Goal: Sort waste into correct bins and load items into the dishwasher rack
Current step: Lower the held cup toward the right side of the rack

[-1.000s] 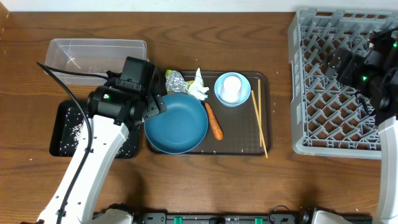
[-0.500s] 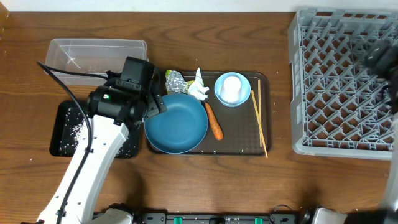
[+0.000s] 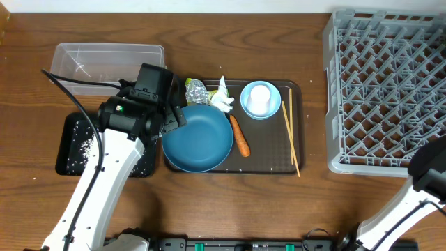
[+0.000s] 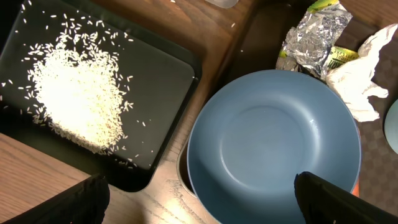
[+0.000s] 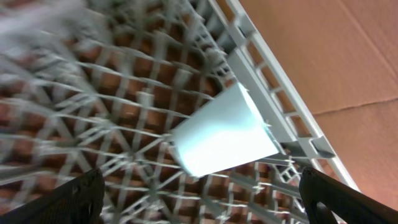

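Pulling back from the far right side of the dishwasher rack (image 3: 376, 90), where it hung a second ago, the right arm (image 3: 426, 183) now sits at the near right corner of the table. The right gripper (image 5: 202, 199) is spread wide with nothing between its fingers. Its wrist view, blurred, shows the light blue cup (image 5: 224, 134) lying tilted on the lattice against the rack's side wall, apart from the fingers. I cannot pick the cup out from overhead. Judging by that, the cup is loaded and this arm is free for another item.

The left arm has not moved over the same second. The left gripper (image 4: 199, 202) hovers wide open and empty over the far left rim of the dark blue plate (image 3: 198, 138), just right of the black tray (image 4: 174, 81). The white rice (image 4: 74, 99) is heaped in that tray and the plate looks bare, so the plate seems ready for the rack.

Still on the brown tray (image 3: 268, 150) are the carrot (image 3: 240, 136) just right of the plate, the foil ball (image 3: 196, 90), the wrapper (image 4: 340, 56) and the tissue (image 3: 224, 103) on its far side, the bowl (image 3: 247, 104) and the chopsticks (image 3: 290, 136) at the right edge. The clear tub (image 3: 139, 52) at far left looks almost empty. Most of the sorting remains.
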You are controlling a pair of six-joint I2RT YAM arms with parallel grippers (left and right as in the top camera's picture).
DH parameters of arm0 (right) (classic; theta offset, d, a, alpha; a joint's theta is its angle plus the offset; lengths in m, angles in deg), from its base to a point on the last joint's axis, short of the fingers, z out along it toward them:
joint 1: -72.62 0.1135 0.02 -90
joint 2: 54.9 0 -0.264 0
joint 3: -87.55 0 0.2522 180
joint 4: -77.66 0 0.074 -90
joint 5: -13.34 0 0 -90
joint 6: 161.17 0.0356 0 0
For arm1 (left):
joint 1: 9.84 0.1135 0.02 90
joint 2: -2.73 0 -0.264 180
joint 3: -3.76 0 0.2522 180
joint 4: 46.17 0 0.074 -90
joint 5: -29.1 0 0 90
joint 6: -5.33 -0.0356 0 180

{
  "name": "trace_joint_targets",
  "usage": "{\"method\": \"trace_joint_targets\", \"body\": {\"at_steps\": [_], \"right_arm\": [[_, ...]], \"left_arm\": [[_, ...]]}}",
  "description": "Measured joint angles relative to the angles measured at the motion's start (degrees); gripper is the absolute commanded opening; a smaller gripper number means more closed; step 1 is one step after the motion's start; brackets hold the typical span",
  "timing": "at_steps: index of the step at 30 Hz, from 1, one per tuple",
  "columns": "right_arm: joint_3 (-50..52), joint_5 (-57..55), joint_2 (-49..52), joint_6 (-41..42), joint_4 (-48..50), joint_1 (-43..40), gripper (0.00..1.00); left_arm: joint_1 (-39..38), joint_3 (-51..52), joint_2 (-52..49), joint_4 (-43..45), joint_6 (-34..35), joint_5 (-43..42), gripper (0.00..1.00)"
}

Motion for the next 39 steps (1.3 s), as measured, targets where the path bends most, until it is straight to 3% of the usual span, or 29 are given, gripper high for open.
{"method": "trace_joint_targets", "body": {"at_steps": [6,17,25,39], "right_arm": [[-0.42,1.84,1.14,-3.67,1.51,-4.9,0.99],[-1.09,21.97,2.03,-7.67,2.03,-14.8,0.99],[-1.25,33.16,8.87,-10.14,1.51,-15.67,0.99],[-1.31,30.73,9.64,-12.61,0.68,-14.25,0.79]], "left_arm": [[0.0,0.0,0.0,0.0,0.02,0.0,0.98],[0.0,0.0,0.0,0.0,0.02,0.0,0.98],[0.0,0.0,0.0,0.0,0.0,0.0,0.98],[0.0,0.0,0.0,0.0,0.02,0.0,0.98]]}}
